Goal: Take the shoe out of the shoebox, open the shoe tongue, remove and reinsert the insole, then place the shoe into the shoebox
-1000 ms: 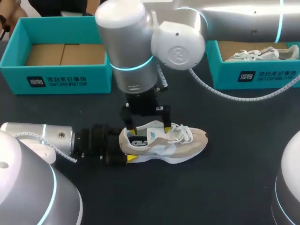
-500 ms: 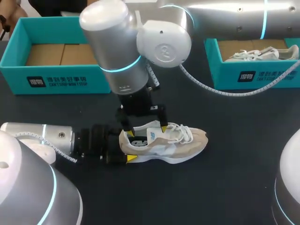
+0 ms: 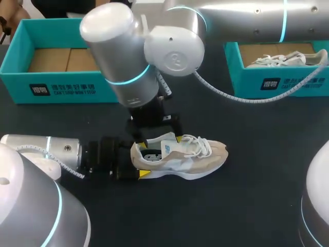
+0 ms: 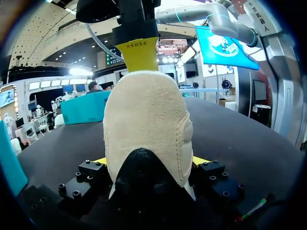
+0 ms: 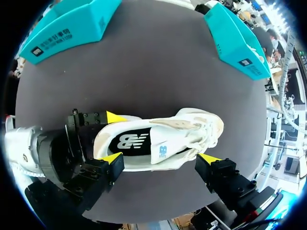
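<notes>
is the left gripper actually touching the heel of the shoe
Touching. The left wrist view shows the heel of the shoe wedged in the left gripper, a yellow tip pressed against each side.

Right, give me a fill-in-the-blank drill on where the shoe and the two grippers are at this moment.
1. The left gripper is shut on the ___ end of the shoe.
2. The right gripper hangs over the shoe's opening, and it is ___.
3. A second shoe lies in the shoebox on the robot's ___ side.
Missing words: heel; open; right.
</notes>
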{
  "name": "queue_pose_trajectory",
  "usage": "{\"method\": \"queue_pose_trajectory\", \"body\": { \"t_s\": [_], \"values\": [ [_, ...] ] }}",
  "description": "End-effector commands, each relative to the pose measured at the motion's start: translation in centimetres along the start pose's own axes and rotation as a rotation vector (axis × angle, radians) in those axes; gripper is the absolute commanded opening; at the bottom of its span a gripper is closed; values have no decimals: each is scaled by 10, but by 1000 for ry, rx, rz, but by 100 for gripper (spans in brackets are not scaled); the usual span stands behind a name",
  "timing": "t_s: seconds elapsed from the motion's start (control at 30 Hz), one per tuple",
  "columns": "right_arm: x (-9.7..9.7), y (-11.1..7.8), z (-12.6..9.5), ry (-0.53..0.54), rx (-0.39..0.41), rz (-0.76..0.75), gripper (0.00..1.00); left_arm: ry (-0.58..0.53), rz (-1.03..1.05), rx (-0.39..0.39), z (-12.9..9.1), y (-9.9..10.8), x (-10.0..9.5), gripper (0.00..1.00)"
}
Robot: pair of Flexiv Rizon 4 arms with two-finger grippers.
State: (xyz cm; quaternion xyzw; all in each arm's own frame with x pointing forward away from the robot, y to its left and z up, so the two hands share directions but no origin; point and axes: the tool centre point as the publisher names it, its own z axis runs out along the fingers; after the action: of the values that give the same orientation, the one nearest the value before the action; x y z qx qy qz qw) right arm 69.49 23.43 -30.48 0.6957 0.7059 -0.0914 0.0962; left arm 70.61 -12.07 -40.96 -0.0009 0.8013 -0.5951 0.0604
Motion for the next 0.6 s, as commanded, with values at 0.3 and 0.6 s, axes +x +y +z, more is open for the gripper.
{"method": "queue_pose_trajectory", "body": {
  "t_s": [0.3,0.6],
  "values": [
    [17,-8,21,-124,-118,144,100,-4,0,-2,1,-1,1,0],
    [7,-1,43,-138,-98,201,100,-4,0,-2,1,-1,1,0]
  ]
}}
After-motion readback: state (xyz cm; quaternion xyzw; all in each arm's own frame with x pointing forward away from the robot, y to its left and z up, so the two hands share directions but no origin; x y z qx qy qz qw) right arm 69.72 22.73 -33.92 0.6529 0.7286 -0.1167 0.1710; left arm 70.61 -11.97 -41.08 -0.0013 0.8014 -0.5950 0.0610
